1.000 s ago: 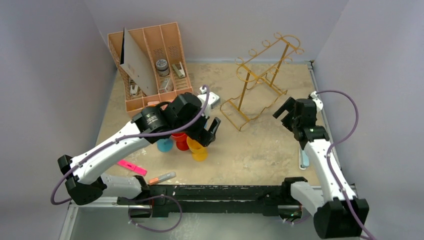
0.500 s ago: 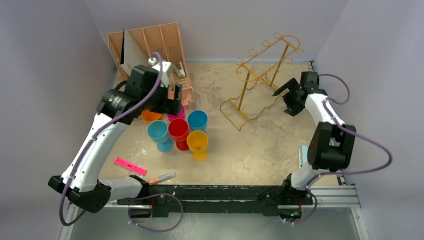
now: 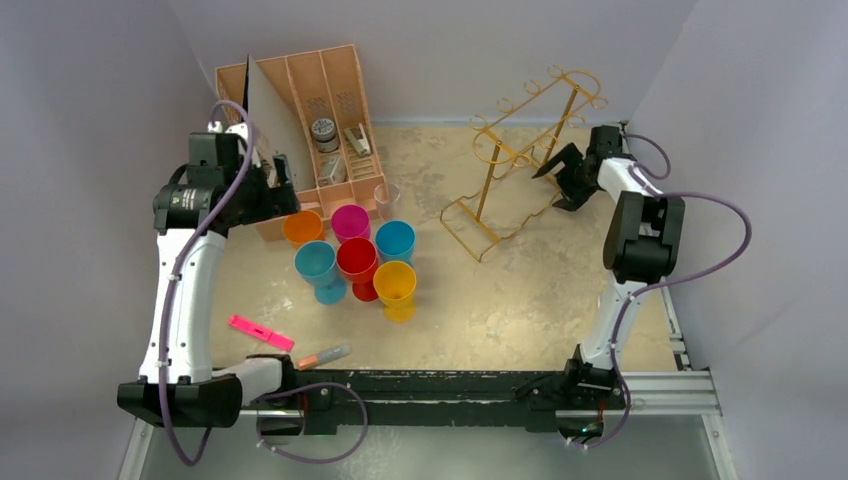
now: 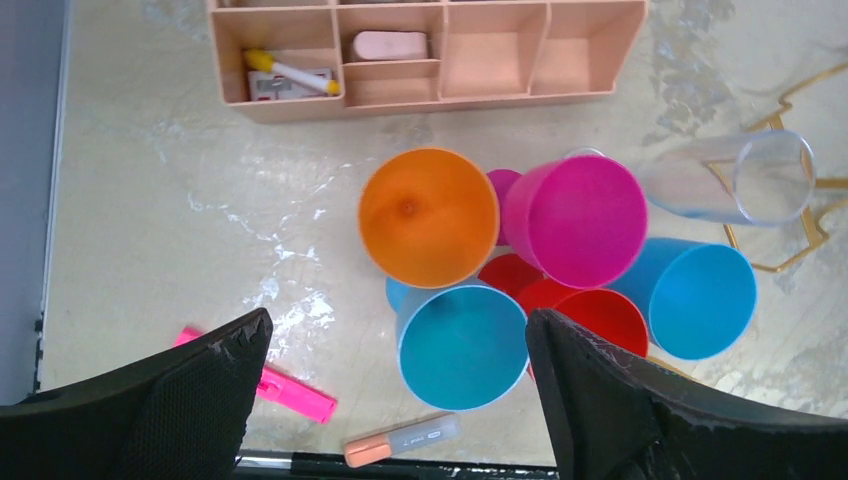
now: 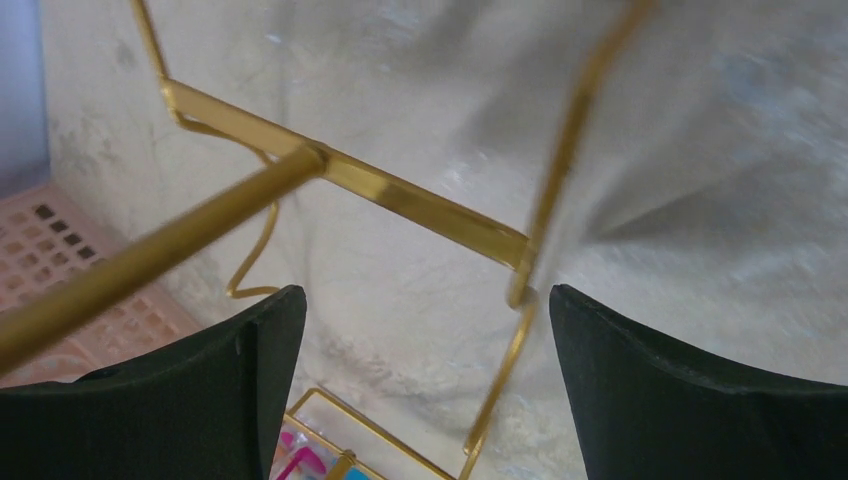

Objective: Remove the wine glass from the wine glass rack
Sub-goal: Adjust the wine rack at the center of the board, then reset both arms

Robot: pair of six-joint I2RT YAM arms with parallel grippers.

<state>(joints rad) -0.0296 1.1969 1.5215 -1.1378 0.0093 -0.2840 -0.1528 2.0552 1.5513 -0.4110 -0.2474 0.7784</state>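
- The right gripper (image 5: 424,310) is seen with its fingers spread wide and nothing held; only thin gold wires of the wine glass rack (image 5: 420,200) cross the gap ahead of it, untouched.
- The left gripper (image 4: 398,330) is likewise spread wide and empty, hanging above the coloured cups (image 4: 430,215).
- No glass is seen hanging from the rack's looped arms in the overhead view.
- A clear glass (image 4: 740,178), judged to be the task's glass, is found ahead and to the right of the left fingers, just beside the pink cup (image 4: 575,220), near the tan organiser (image 4: 440,50) and apart from the rack.
- Its long axis appears upright, mouth upward.
- The left arm is judged nearer to the glass, the right nearer to the rack.
- The task is judged not yet accomplished.
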